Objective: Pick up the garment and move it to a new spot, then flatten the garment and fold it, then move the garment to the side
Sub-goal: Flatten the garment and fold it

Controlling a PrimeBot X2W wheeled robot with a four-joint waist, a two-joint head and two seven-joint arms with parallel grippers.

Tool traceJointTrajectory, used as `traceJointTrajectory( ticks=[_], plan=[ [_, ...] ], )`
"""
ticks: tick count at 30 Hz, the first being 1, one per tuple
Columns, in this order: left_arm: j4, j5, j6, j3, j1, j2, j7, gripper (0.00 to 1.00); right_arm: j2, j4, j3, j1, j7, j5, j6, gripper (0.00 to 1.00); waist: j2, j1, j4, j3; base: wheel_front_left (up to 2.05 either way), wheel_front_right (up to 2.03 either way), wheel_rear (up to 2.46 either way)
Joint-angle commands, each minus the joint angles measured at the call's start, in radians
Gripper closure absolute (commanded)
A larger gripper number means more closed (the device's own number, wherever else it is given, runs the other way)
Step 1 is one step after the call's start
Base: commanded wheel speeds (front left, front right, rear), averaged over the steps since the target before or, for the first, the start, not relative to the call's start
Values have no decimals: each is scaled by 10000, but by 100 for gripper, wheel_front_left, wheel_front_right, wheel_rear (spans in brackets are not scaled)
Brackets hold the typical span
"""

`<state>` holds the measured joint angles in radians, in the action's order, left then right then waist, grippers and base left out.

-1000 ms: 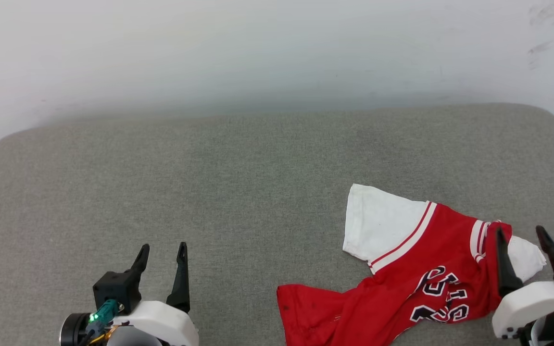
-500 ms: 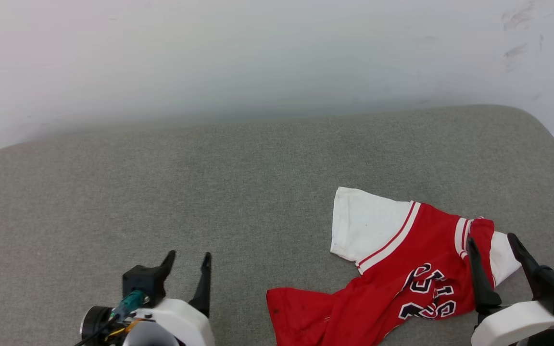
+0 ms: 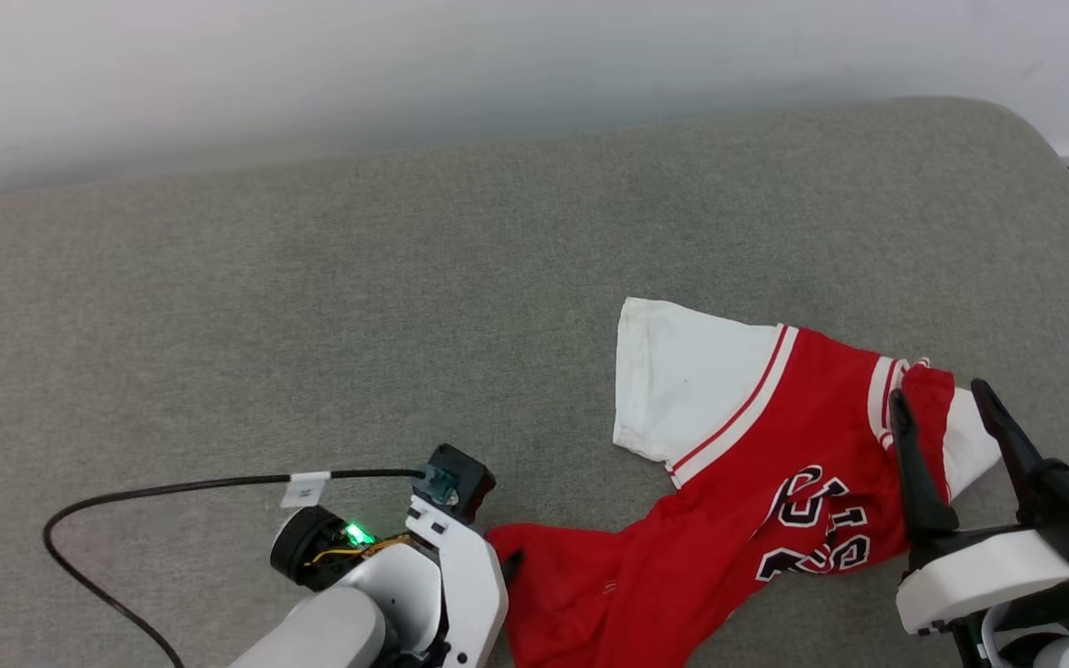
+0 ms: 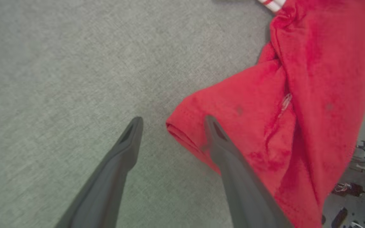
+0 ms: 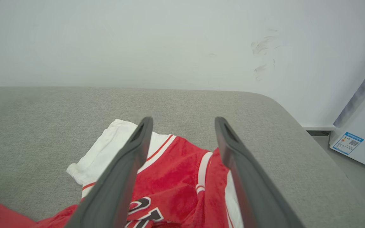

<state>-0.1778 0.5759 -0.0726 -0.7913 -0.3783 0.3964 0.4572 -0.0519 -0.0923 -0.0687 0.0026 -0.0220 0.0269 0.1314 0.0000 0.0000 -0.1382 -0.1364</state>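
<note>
Head view gives you the garment (image 3: 776, 482) lying crumpled on the right half of the grey padded bench (image 3: 312, 306), near its front edge. One white sleeve is spread flat toward the middle of the bench. The red body, with its black white-outlined lettering face up, runs down and left in a bunched fold. The striped collar trim and the other white sleeve sit at the garment's right end.

Your right end effector (image 3: 938, 390) hangs over that right end with its fingers spread wide. One finger crosses the red cloth beside the collar trim and the other the white sleeve, and nothing is gripped between them.

Left wrist view shows your left end effector (image 4: 173, 122) equally wide and holding nothing. The corner of the red hem lies between the fingertips. One finger is over the red cloth and the other over bare bench; you cannot tell from here whether either tip touches.

A black cable (image 3: 173, 487) loops across the bench from the left wrist.
</note>
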Motion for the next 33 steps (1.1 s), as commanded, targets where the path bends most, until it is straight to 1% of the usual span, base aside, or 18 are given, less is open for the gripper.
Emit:
traceJointTrajectory(
  ticks=[1,4,9,10,11,12,15,21,26,28,29,33],
  plan=[
    [-118,46,135,-154,-210,23,391,0,23,65,35,-194,-141,83,-13,0,0,0,-228,-274,0,0,0],
    [-484,36,393,-597,-425,123,1476,0,24,207,109,-334,-256,146,-13,0,0,0,-325,-456,0,0,0],
    [-1039,-82,701,-1294,-501,81,2585,0,23,407,211,-468,-373,195,-13,0,0,0,-427,-626,0,0,0],
    [-1094,-40,771,-1378,-480,15,2673,13,23,440,212,-493,-386,213,-14,0,0,0,-443,-639,0,0,0],
    [-1118,-82,788,-1425,-521,-34,2616,52,24,462,217,-516,-399,213,-13,0,0,0,-457,-639,0,0,0],
    [-1149,-107,818,-1444,-551,-81,2518,100,24,478,222,-532,-398,221,-13,0,0,0,-470,-628,0,0,0],
    [-1105,-214,730,-1297,-627,-179,1959,100,24,520,157,-490,-384,236,-13,0,0,0,-420,-488,0,0,0],
    [-830,-365,207,-564,-737,-38,447,100,24,555,94,-266,-222,181,-13,0,0,0,-103,-14,0,0,0],
    [-600,2,-616,354,-192,342,-401,100,23,427,63,-157,-94,146,-13,0,0,0,183,347,0,0,0],
    [-457,273,-1005,794,221,554,-628,100,24,394,66,-48,-57,125,-13,0,0,0,298,462,0,0,0],
    [-457,273,-1005,794,221,554,-628,100,24,394,66,-48,-57,125,-13,0,0,0,298,462,0,0,0],
    [-88,785,-1705,1494,1212,937,-994,100,21,289,45,81,61,102,-13,0,0,0,505,664,0,0,0]
  ],
)
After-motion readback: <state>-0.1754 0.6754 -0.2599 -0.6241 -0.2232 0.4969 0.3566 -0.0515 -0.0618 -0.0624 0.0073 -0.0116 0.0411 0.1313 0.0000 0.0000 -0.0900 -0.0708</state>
